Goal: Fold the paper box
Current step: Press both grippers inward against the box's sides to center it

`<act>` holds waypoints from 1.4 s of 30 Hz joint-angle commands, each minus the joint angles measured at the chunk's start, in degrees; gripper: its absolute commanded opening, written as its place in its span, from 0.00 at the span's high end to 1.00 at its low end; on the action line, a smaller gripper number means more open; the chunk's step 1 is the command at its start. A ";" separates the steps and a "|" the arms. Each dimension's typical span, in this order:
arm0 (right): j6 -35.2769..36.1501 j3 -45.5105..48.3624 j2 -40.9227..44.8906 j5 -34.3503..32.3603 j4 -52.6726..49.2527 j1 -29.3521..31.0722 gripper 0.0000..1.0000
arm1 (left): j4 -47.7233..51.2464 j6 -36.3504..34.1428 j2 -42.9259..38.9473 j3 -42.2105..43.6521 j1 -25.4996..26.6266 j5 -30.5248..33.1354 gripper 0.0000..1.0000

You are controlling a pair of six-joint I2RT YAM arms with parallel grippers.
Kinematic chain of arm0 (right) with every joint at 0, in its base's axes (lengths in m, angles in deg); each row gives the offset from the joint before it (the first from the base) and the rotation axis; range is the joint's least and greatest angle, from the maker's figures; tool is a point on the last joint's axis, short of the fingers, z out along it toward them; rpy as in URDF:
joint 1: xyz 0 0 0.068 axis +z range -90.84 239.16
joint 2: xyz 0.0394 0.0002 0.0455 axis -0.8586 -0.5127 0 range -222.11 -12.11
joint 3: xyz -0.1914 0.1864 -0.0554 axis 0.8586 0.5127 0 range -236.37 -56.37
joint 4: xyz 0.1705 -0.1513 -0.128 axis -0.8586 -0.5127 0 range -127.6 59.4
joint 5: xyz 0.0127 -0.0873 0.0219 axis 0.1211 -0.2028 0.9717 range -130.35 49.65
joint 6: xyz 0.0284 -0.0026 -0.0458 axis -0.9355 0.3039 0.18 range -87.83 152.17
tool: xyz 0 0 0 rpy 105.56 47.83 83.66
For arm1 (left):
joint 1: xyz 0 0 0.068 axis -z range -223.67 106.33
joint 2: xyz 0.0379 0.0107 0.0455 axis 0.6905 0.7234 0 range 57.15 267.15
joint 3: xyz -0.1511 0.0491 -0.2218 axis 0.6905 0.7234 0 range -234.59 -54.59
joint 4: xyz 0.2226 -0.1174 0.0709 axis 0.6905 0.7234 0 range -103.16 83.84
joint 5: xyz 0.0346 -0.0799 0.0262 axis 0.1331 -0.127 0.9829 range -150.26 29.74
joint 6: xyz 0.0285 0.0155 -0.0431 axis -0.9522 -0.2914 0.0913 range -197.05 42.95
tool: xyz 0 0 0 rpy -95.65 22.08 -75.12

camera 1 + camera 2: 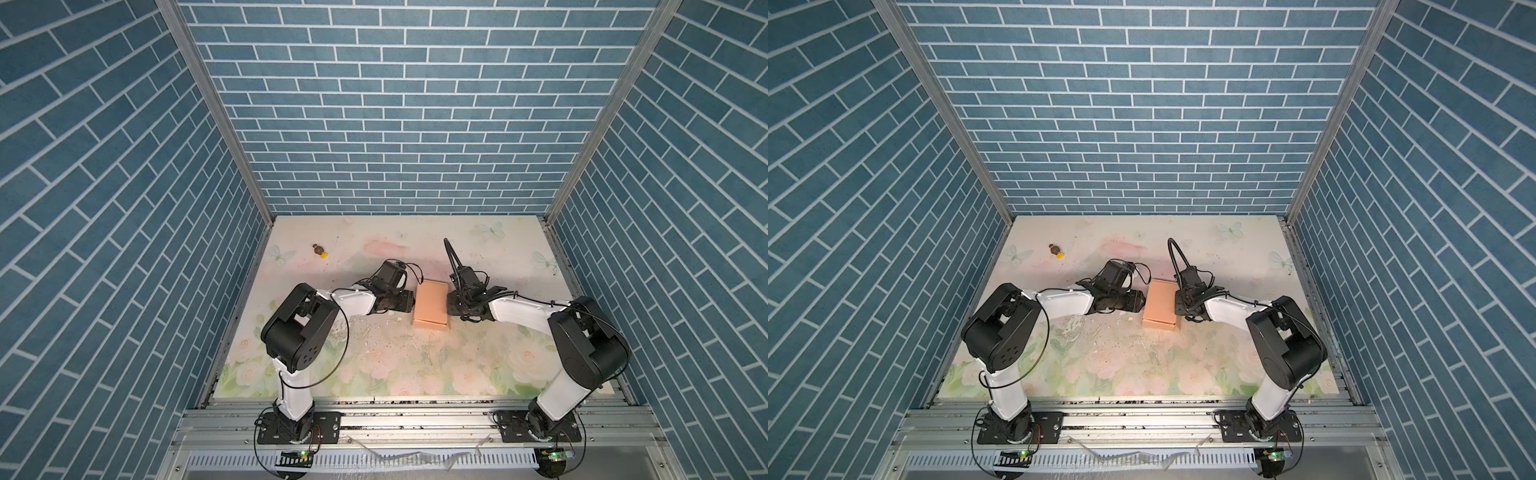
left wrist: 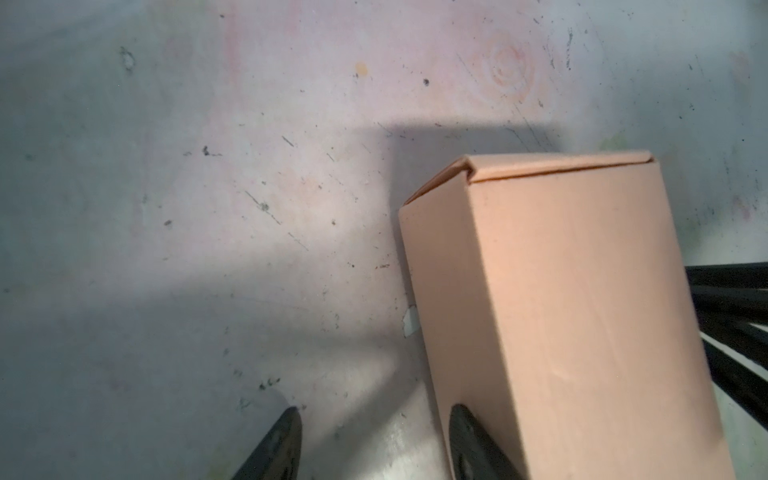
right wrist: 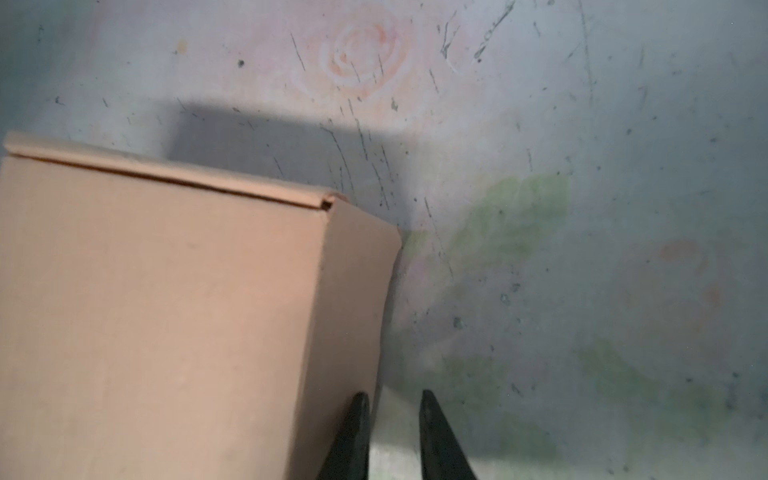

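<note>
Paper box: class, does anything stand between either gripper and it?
Nothing visible does. The left gripper and the right gripper flank the paper box, each right at one of its side walls. The small brown-and-yellow object lies far off, toward the back left in both top views.

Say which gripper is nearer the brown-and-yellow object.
Left. Left gripper is on the paper box's side facing the object; the right gripper is on the box's opposite side.
</note>
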 commanded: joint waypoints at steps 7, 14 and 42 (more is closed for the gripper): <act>-3.96 -1.71 -1.73 2.94 2.46 1.63 0.76 | -1.62 0.68 2.53 0.55 1.20 -2.31 0.41; -6.89 -0.22 -0.75 4.80 6.00 2.18 0.76 | -2.38 1.29 3.28 0.90 1.56 -2.71 0.41; -14.41 19.23 20.11 -3.12 10.46 -0.04 0.74 | -7.69 6.07 -0.37 7.86 1.71 -0.13 0.42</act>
